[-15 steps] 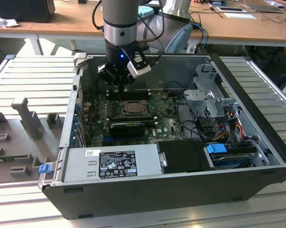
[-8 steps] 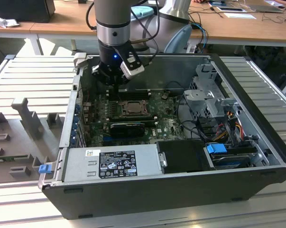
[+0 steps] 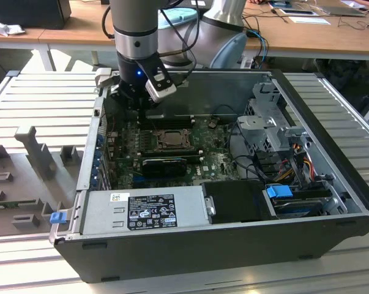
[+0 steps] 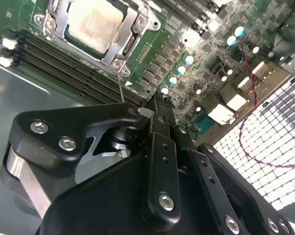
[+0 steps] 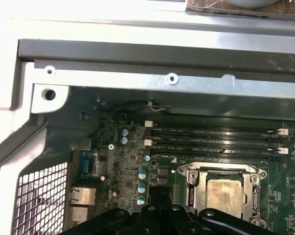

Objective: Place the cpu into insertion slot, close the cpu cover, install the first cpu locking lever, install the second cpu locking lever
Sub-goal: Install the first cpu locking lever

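The biggest thing here is the open computer case (image 3: 233,245), lying on its side so the arm can reach down into it. Inside lies the green board (image 3: 208,162), flat and facing up. The robot arm (image 3: 134,37) comes down at the far corner of the case, on the exterior view's left, and its pincer (image 4: 154,105) hangs low over the board. The two black fingers (image 4: 159,147) look pressed together at the tips with nothing between them, so the pincer seems closed and empty. Just ahead of the pincer, close by, are the long black memory slots (image 4: 74,68), and right past them sits the insertion slot (image 5: 221,193). The cpu (image 4: 94,23) is already lying in that slot, with its pale metal top facing up. The cpu cover (image 4: 56,22) lies flat around the chip like a frame, so the chip shows through its window; I think it is down to keep the chip from moving. A thin wire lever (image 4: 121,88) runs from the corner of the slot toward the pincer tip, likely why the pincer is so close. I cannot tell if the tip touches the lever.
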